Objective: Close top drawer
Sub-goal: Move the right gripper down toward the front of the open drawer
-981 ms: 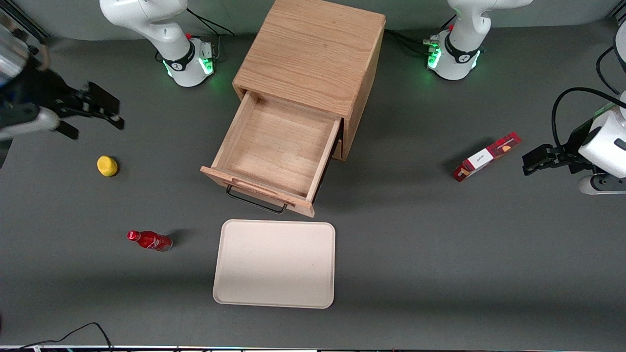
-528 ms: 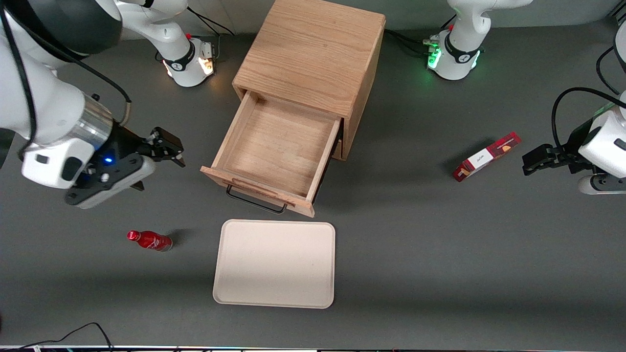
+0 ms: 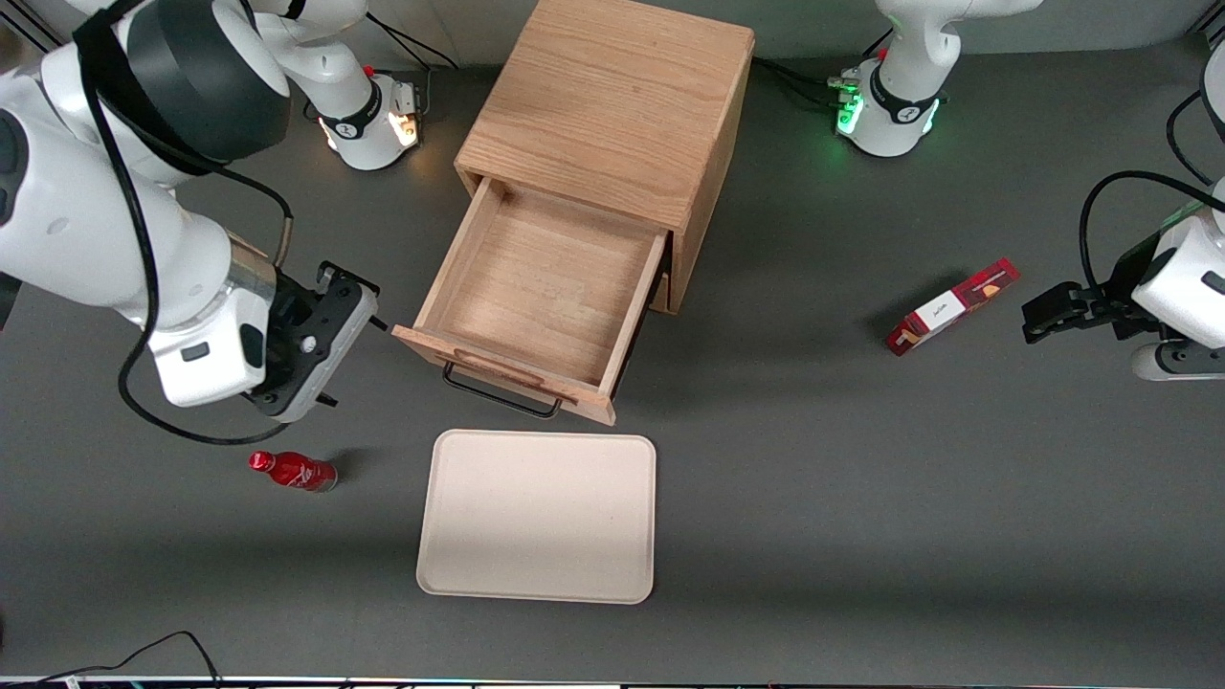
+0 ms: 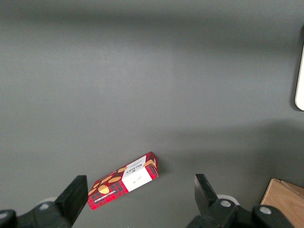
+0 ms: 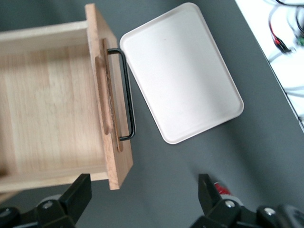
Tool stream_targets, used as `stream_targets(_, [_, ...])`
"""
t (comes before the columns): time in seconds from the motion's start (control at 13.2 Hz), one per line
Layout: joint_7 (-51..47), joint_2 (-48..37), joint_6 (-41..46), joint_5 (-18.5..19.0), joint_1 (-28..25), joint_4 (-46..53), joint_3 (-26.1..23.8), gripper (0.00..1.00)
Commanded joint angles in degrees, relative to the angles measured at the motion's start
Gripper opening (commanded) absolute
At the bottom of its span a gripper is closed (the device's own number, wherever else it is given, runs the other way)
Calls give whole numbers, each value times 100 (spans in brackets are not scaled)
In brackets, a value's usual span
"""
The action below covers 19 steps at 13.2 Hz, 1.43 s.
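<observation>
The top drawer (image 3: 545, 282) of the light oak cabinet (image 3: 612, 96) stands pulled far out, and its box holds nothing. A black wire handle (image 3: 500, 397) hangs on its plank front (image 3: 498, 371). My right gripper (image 3: 354, 362) hovers above the table beside the drawer front's corner, on the working arm's side, without touching it. It is open, its fingers wide apart with nothing between them. The right wrist view looks down on the drawer (image 5: 47, 99), its handle (image 5: 127, 95) and the gripper (image 5: 142, 194) over bare table just off the front's corner.
A cream tray (image 3: 538, 517) lies in front of the drawer, nearer the front camera, and shows as the tray (image 5: 183, 71) in the right wrist view. A red bottle (image 3: 292, 471) lies on its side close to my gripper. A red box (image 3: 950, 306) lies toward the parked arm's end.
My right arm has swung in from the working arm's end of the table to the drawer front's corner, and it now covers the yellow lemon. The drawer has not moved.
</observation>
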<state>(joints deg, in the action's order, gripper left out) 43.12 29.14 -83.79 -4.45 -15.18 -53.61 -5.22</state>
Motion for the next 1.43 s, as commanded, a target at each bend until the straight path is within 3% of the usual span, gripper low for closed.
stream_targets(0.0, [363, 109, 47, -204, 41, 211, -110, 100])
stream_targets(0.23, [346, 346, -119, -767, 208, 211, -102, 100])
stream_targets(0.68, [363, 1084, -480, -820, 165, 237, -120, 100])
stream_targets(0.83, [329, 1269, -515, -1187, 217, 264, -94, 100])
stream_targets(0.98, [328, 1392, -594, -1259, 191, 255, -67, 100])
stream_targets(1.36, [12, 1612, -744, -1242, 77, 237, -129, 100])
